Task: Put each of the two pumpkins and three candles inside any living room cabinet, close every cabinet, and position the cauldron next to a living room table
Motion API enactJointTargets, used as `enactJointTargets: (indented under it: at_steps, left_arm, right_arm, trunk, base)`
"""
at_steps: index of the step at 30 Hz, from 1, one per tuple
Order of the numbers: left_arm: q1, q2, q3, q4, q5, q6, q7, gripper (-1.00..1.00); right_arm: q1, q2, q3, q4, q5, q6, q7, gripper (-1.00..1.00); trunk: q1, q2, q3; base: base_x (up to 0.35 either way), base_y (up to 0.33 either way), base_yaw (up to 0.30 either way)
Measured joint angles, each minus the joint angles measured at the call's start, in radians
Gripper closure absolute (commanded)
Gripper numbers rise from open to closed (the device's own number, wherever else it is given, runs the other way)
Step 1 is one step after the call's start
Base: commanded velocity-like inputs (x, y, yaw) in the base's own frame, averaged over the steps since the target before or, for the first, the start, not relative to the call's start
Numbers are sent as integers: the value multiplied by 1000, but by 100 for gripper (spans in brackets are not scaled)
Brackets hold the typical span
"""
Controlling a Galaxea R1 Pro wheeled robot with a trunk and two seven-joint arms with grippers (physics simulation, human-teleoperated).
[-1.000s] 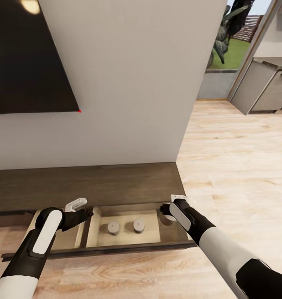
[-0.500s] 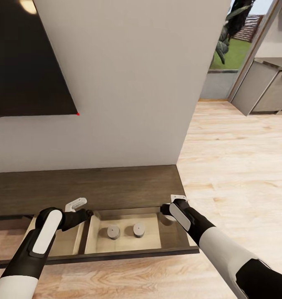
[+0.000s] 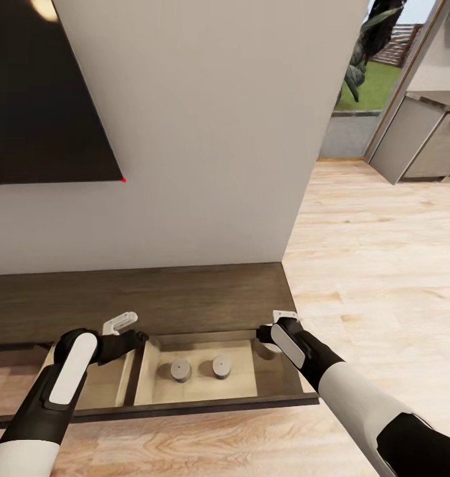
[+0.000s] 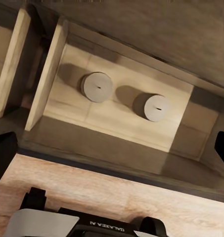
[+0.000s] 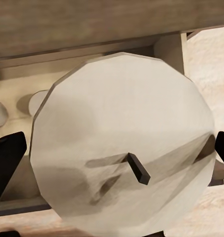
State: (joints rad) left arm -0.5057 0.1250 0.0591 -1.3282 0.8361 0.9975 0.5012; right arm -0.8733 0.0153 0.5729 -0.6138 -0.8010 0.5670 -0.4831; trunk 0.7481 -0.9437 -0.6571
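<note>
- The cabinet (image 3: pixel 152 298) runs along the wall; its drawer (image 3: pixel 185 404) stands pulled out.
- Two grey candles (image 3: pixel 180 369) (image 3: pixel 222 365) stand upright side by side mid-drawer, apart from each other.
- Right gripper (image 3: pixel 268 338) grips a third candle (image 5: pixel 124 163) between its fingers (image 5: pixel 5 158), over the drawer's right end.
- Left gripper (image 3: pixel 140 338) hangs over the drawer's divider (image 3: pixel 133 371), fingers spread wide, nothing between them.

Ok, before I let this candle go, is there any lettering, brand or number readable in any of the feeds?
"GALAXEA" on the dark housing of the left arm, seen upside down in the left wrist view; the small characters beside it are too blurred to read.
No text on the candles, the cabinet or the black wall screen.
</note>
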Motion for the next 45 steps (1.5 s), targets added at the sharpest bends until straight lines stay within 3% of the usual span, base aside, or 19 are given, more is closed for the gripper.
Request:
enactJointTargets:
  at_steps: [4,7,9,10,14,26,28,30,33,36,39,45]
  left_arm:
    - [18,1,3,-55,14,2,-1,-100]
    - [33,9,2,-82,92,3,-1,-100]
    - [36,32,-2,-87,158,3,-1,-100]
    - [37,50,-5,-90,208,3,-1,-100]
    - [40,73,-11,-92,291,3,0,-100]
    - [43,83,-16,-91,336,3,0,-100]
    - [43,93,-27,-92,389,3,-1,-100]
    - [44,121,-53,-93,482,3,-1,-100]
    - [45,182,-106,-93,650,5,-1,-100]
    - [45,225,-137,-94,748,4,0,-100]
    - [45,244,-151,-95,792,3,0,-100]
    - [45,247,-157,-111,811,3,1,-100]
  right_arm:
    - [0,1,0,1,-9,0,1,100]
    - [0,2,1,1,-10,4,0,100]
    - [0,2,2,2,-12,5,0,100]
    - [0,3,2,2,-14,6,0,100]
    - [0,3,2,2,-17,9,0,100]
    - [2,1,3,3,-18,7,-1,100]
    - [4,1,3,3,-19,8,-2,100]
    - [4,0,3,3,-19,10,-3,100]
    - [4,-1,3,3,-21,13,-2,100]
    - [4,-2,2,3,-21,14,-2,100]
    - [4,-3,2,4,-22,15,-1,100]
    - [5,-4,2,4,-22,15,-1,100]
  trunk:
    - [15,-28,-13]
    - [27,-49,-22]
    - [35,-63,-28]
    - [38,-70,-31]
    - [54,-98,-44]
    - [100,-182,-82]
    - [107,-196,-88]
    - [115,-210,-94]
    - [127,-231,-104]
    - [138,-252,-113]
    - [150,-273,-122]
    - [173,-315,-141]
  base:
    - [0,0,0]
    - [0,0,0]
    - [0,0,0]
    - [0,0,0]
    - [0,0,0]
    - [0,0,0]
    - [0,0,0]
    - [0,0,0]
    - [0,0,0]
    - [0,0,0]
    - [0,0,0]
    - [0,0,0]
